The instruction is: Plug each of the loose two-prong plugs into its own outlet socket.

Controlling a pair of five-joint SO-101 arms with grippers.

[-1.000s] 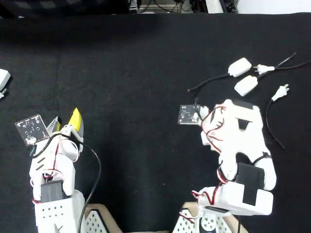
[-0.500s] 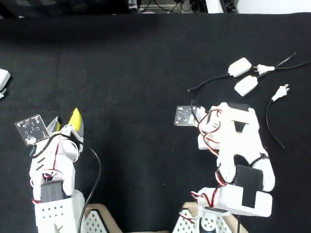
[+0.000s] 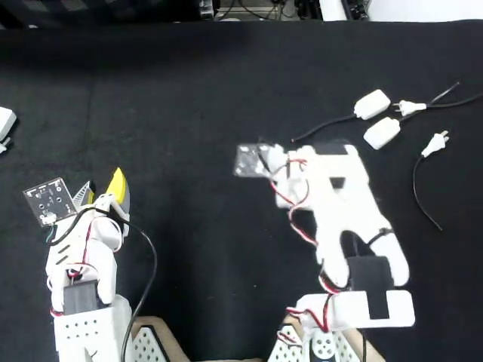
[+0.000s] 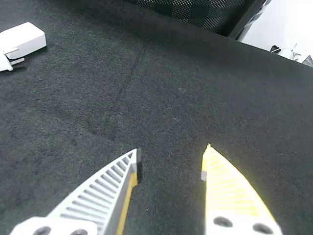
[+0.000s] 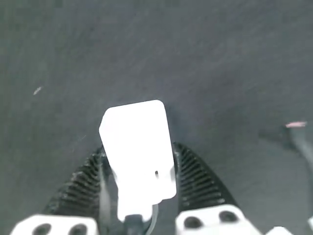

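My right gripper [image 5: 138,150]: am clamping white rectangular plastic outlet block [image 5: 134,132] between black ribbed fingers, over black felt table covering [image 3: 189,90]. My left gripper [image 4: 172,152]: fingers standing apart, nothing between, hovering over same covering. Lying far right: white two-prong plug on black cord [image 3: 435,142], near second white outlet block [image 3: 382,133]. Beyond table edge, black mesh chair back [image 4: 195,10] standing.

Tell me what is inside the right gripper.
A white block, clamped between the right gripper's black fingers over the black cloth. Its rear end shows between them.
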